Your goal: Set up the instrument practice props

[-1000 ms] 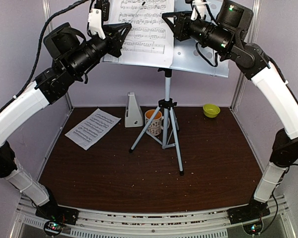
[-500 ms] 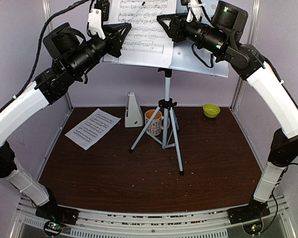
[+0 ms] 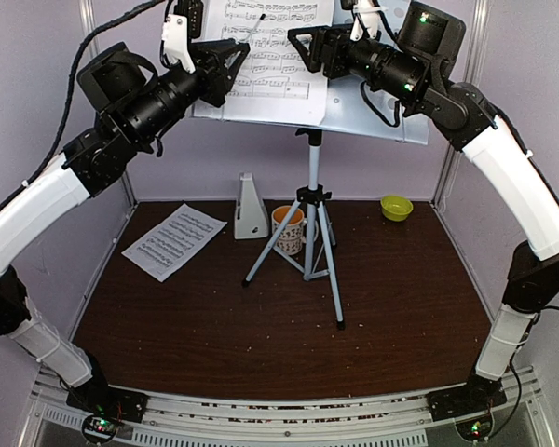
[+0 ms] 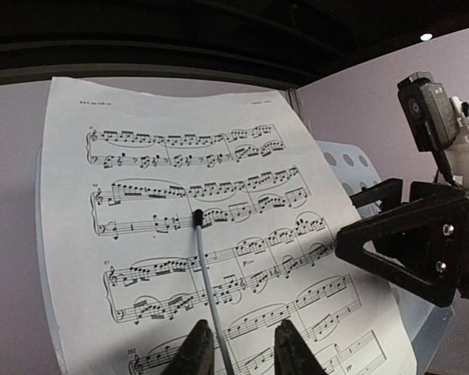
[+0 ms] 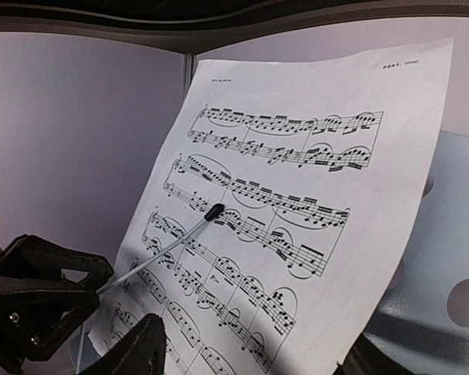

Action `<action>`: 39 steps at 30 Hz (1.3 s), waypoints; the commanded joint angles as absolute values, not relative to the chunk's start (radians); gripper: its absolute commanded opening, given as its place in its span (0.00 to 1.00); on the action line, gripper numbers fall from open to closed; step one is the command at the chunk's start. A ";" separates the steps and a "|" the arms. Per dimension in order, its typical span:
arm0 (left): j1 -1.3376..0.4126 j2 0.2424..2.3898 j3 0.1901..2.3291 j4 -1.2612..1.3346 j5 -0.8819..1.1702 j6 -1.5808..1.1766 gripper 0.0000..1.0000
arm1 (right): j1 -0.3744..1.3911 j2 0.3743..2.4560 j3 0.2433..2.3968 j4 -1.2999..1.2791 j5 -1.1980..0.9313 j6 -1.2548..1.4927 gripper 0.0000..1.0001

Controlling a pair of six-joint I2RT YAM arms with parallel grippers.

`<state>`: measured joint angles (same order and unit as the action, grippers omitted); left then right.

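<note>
bright even light, soft shadows, blurry near fingers, fisheye edges

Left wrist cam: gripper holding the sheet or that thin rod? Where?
Nothing held. The left gripper stands open; the thin rod passes between its fingers unclamped, over the sheet-music page.

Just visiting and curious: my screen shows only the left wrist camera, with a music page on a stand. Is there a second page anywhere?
Observer: Yes, the overhead camera shows a second sheet-music page lying flat on the table, left of the tripod.
Visitor: Anything else down there?
Observer: A white metronome stands upright beside a patterned mug.
Visitor: Is that all?
Observer: No, a small green bowl sits at the table's far right corner.
</note>
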<state>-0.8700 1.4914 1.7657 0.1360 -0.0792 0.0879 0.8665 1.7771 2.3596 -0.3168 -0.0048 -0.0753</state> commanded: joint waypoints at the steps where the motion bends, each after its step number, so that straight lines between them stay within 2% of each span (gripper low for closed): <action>1: -0.874 1.454 1.749 0.209 -0.060 0.103 0.32 | 0.872 1.762 2.373 -0.289 0.027 -0.074 0.72; 4: -0.874 1.451 1.746 0.211 -0.061 0.103 0.36 | 0.873 1.760 2.372 -0.291 0.033 -0.075 0.75; 7: -0.876 1.440 1.738 0.210 -0.063 0.107 0.43 | 0.873 1.756 2.369 -0.291 0.041 -0.077 0.79; 10: -0.876 1.410 1.727 0.192 -0.084 0.127 0.73 | 0.872 1.735 2.350 -0.278 0.051 -0.077 0.84; 11: -0.876 1.397 1.727 0.175 -0.113 0.131 0.79 | 0.874 1.724 2.333 -0.272 0.052 -0.077 0.85; 17: -0.864 1.316 1.727 0.031 -0.284 0.094 0.97 | 0.875 1.655 2.254 -0.231 0.061 -0.065 0.98; 22: -0.726 1.213 1.655 -0.119 -0.317 -0.109 0.98 | 0.877 1.600 2.203 -0.222 0.060 -0.060 1.00; 25: -0.565 1.122 1.485 -0.162 -0.298 -0.289 0.98 | 0.879 1.544 2.140 -0.209 0.035 -0.061 1.00; 29: -0.365 1.051 1.308 -0.226 -0.165 -0.449 0.98 | 0.878 1.465 2.032 -0.204 -0.019 -0.068 1.00; 35: -0.202 1.147 1.179 -0.268 -0.009 -0.495 0.98 | 0.878 1.353 1.895 -0.239 -0.056 -0.041 1.00; 39: -0.188 1.320 1.217 -0.294 0.003 -0.431 0.96 | 0.878 1.252 1.739 -0.196 -0.055 -0.004 1.00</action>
<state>-0.2008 1.1980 1.1851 -0.2745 -0.0692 -0.4446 0.8715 1.3380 1.8519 -0.2310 -0.0296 -0.0509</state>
